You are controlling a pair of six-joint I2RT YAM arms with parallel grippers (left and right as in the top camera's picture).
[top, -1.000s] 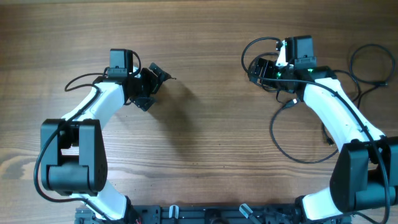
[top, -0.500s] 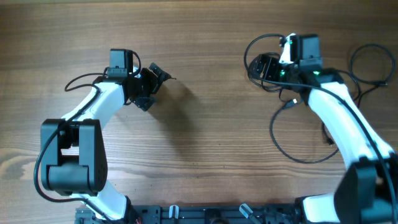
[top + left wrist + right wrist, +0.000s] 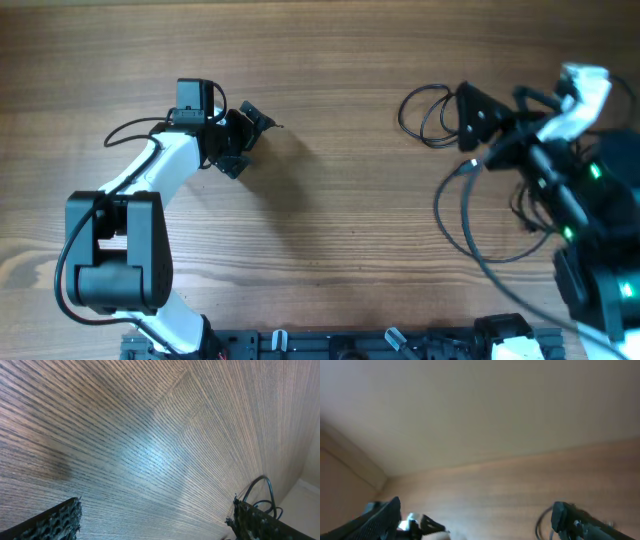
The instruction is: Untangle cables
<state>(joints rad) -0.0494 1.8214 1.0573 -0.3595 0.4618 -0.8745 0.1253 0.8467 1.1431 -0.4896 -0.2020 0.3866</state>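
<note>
The cables are thin black cords on the wooden table at the right. A small coil [image 3: 425, 114] lies just left of my right gripper [image 3: 478, 116]. A big loose loop [image 3: 462, 228] spreads below it. Other cord is hidden under my raised, blurred right arm. In the right wrist view my right gripper [image 3: 475, 521] is open and empty above the table, with a cable loop [image 3: 541, 524] by its right finger. My left gripper [image 3: 248, 134] is open and empty at the far left, away from the cables. The left wrist view shows its spread fingers [image 3: 155, 521] over bare wood and a distant cable loop [image 3: 260, 491].
My right arm [image 3: 575, 190] is lifted high and covers much of the table's right side. My left arm [image 3: 160, 165] lies low at the left, and its gripper shows in the right wrist view [image 3: 422, 525]. Bare wood [image 3: 340, 200] lies between the arms.
My right arm has risen and swung right, towards the camera, blurring. The small coil now lies flatter on the table. My left arm has not moved.
</note>
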